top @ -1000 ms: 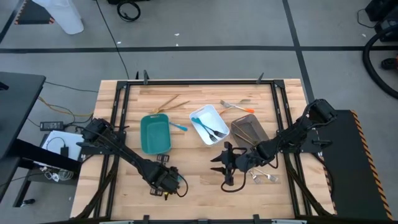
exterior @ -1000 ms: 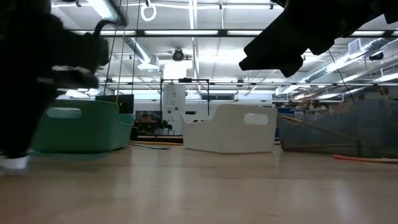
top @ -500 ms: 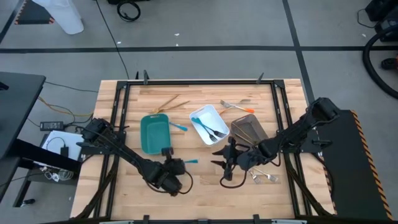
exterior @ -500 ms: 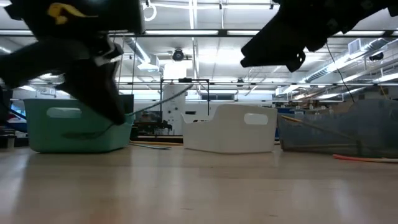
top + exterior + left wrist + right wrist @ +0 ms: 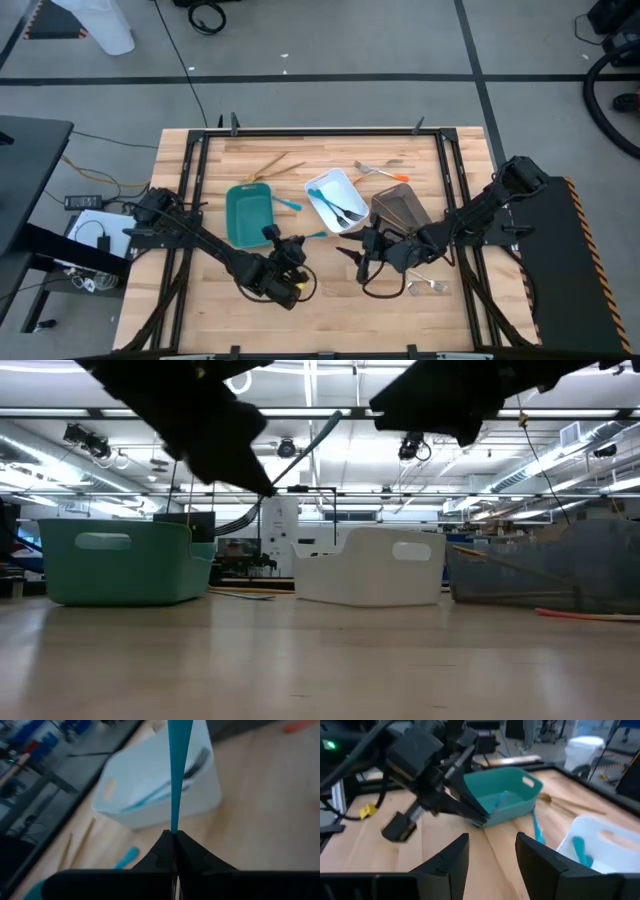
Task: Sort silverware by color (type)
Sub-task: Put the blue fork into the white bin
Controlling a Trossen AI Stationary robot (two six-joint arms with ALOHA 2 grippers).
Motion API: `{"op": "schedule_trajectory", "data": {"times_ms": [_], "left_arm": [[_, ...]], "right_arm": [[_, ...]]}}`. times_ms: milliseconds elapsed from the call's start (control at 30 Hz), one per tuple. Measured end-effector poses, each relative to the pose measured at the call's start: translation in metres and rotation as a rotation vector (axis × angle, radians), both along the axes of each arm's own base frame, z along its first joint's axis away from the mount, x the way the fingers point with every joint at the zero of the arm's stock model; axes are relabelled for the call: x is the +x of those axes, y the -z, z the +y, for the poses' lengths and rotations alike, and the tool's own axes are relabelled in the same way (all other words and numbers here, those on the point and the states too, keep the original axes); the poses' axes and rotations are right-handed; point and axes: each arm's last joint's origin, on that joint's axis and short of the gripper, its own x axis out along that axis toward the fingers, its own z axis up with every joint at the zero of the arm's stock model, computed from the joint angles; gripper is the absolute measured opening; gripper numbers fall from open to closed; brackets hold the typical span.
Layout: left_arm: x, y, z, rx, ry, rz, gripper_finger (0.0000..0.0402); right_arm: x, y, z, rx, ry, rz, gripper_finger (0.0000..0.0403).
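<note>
My left gripper (image 5: pixel 302 244) is shut on a blue-handled utensil (image 5: pixel 316 237) and hangs above the table between the teal tray (image 5: pixel 249 215) and the white tray (image 5: pixel 330 183). In the left wrist view the blue handle (image 5: pixel 176 775) points at the white tray (image 5: pixel 150 775), where blue-handled forks (image 5: pixel 340 210) lie. My right gripper (image 5: pixel 350 256) is open, just right of the left one, and holds nothing; its fingers (image 5: pixel 454 860) face the left gripper and the teal tray (image 5: pixel 506 795). Gold pieces (image 5: pixel 275 165), one blue piece (image 5: pixel 288 204) and orange pieces (image 5: pixel 385 172) lie flat on the table. My left gripper pinches the blue-handled utensil between its two fingers partway along its length; its dark fork head sticks out on the other side of the fingertips. The handle sticks straight out ahead of the fingers. It is lifted clear of the table and slants upward (image 5: pixel 322 436) in the low view.
A grey-brown tray (image 5: pixel 402 210) stands right of the white one. Two metal forks (image 5: pixel 425 285) lie near the right arm. Dark rails (image 5: pixel 190 180) run along the table's left and right sides. Bare wood (image 5: pixel 320 310) shows along the near edge.
My left gripper has risen from the table near its near edge and moved toward the far side and the white tray, tipping its fingers upward. The blue-handled utensil came with it, lifted clear. My right gripper has drifted slightly toward the far edge.
</note>
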Motion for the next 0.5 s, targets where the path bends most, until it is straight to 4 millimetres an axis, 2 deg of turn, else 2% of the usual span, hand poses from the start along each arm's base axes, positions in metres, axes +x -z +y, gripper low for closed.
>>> {"op": "schedule_trajectory", "data": {"times_ms": [333, 500], "left_arm": [[0.027, -0.014, 0.013, 0.117, -0.009, -0.097, 0.0013], [0.043, -0.026, 0.017, 0.159, 0.026, -0.133, 0.0013]], "right_arm": [[0.002, -0.004, -0.005, -0.029, 0.077, -0.037, 0.0169], [0.004, -0.004, -0.008, -0.026, 0.086, -0.042, 0.0182]]}}
